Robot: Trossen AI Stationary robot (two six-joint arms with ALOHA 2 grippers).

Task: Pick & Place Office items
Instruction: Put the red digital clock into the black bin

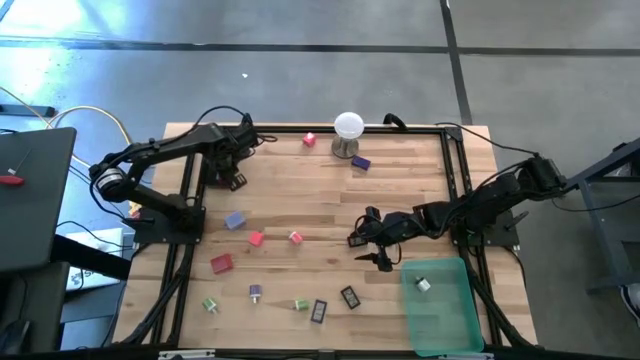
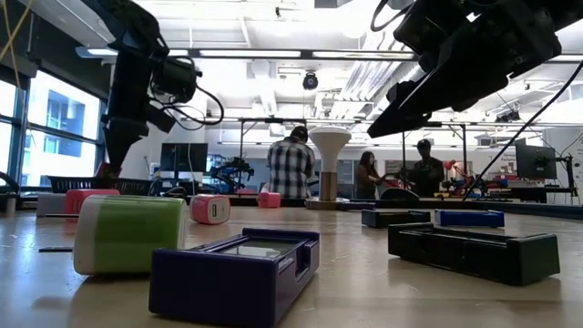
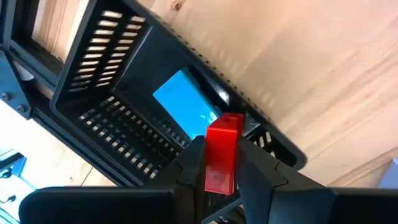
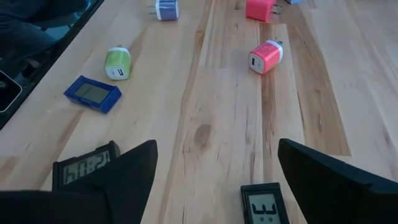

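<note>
The left gripper (image 3: 219, 177) is clamped on a red block (image 3: 222, 152), held upright between the fingers directly over a black slotted basket (image 3: 93, 68) at the table's left edge. A blue item (image 3: 185, 101) already lies on the basket floor, just beyond the block, so the basket looks to be the drop point and the block is poised for release.

The right gripper (image 4: 214, 180) hangs above the wood with its fingers wide apart and nothing between them, likely lining up a pick. A small black display piece (image 4: 264, 205) lies on the table between the fingers; a second one (image 4: 86, 167) sits just outside one finger. Farther out lie a blue display (image 4: 93, 93), a green charger (image 4: 117, 63) and a pink charger (image 4: 265, 56).

A green tray (image 1: 445, 310) beside the right arm holds one small piece, well apart from the gripper.
</note>
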